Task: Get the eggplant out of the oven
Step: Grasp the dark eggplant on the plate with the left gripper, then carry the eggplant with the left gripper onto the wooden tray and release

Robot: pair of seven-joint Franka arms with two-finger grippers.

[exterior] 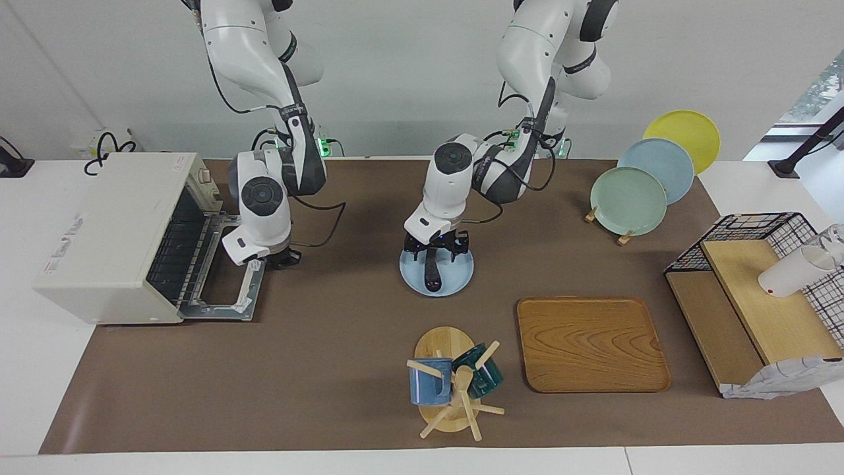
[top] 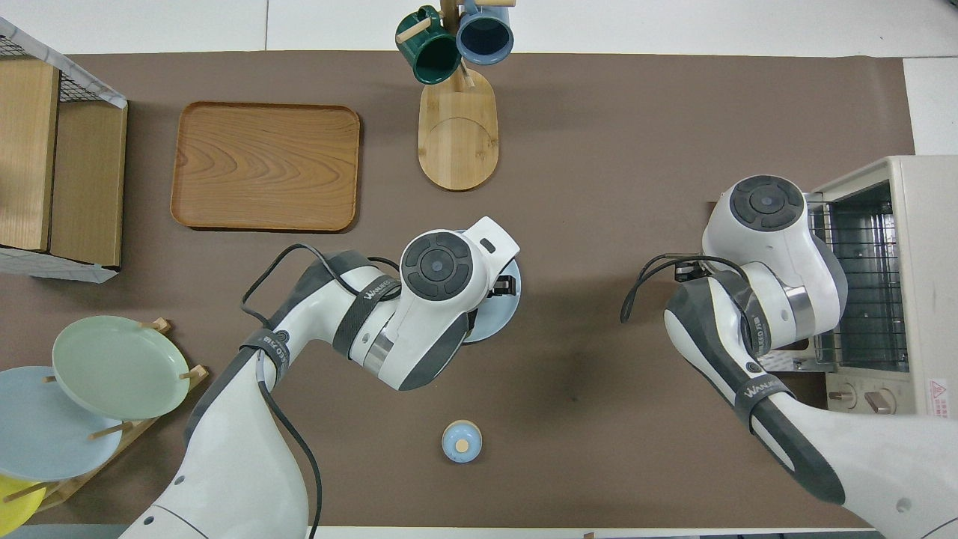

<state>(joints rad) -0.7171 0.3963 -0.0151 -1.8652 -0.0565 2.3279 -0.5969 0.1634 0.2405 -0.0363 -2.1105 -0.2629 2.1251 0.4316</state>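
The dark purple eggplant [exterior: 432, 270] lies on a small pale blue plate [exterior: 458, 280] in the middle of the table. My left gripper [exterior: 436, 253] is low over the plate, open, with one finger on each side of the eggplant's end that is nearer to the robots. In the overhead view the left hand hides the eggplant and only the plate's rim [top: 503, 311] shows. The cream-white oven [exterior: 99, 237] stands at the right arm's end, its door [exterior: 224, 293] folded down and its wire rack [top: 861, 284] bare. My right gripper [exterior: 273, 259] hangs over the door's edge.
A wooden tray [exterior: 590, 343] and a mug tree [exterior: 448, 379] with two mugs lie farther from the robots than the plate. A rack of plates [exterior: 626, 198], a black wire basket [exterior: 765, 231] and a white cup [exterior: 791, 270] are at the left arm's end. A small blue knob [top: 462, 442] lies near the robots.
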